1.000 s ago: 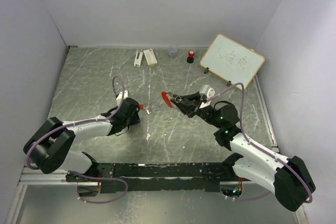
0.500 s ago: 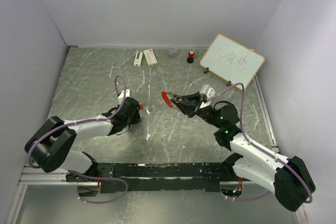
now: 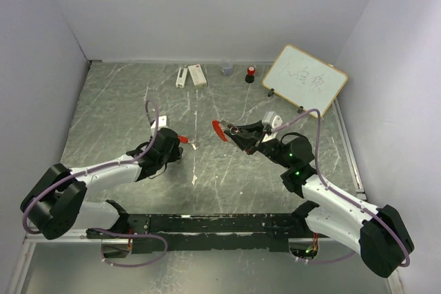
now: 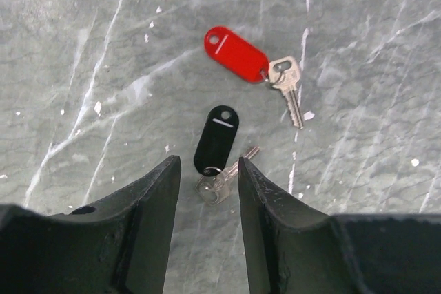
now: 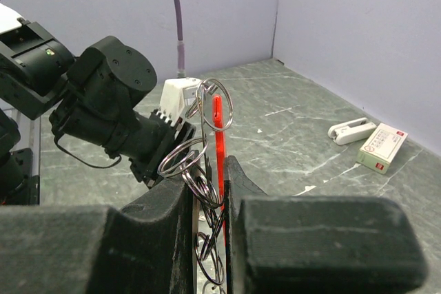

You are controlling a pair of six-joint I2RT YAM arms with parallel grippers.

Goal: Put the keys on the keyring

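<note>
Left arm lines up on the black-tagged key while the keyring waits aloft

The black-tagged key lies flat on the table with its silver end just between the tips of the left gripper. The red-tagged key lies a little beyond it, apart. Over the last second the left arm has swung its elbow back and raised the gripper slightly above this key. Its jaws stand about half open, barely narrower than before, and have hold of nothing. The right gripper has not moved. Its jaws stay nearly closed on the keyring, held up off the table with the red fob pointing toward the left arm. A pickup looks imminent, and neither key is threaded yet.
</note>
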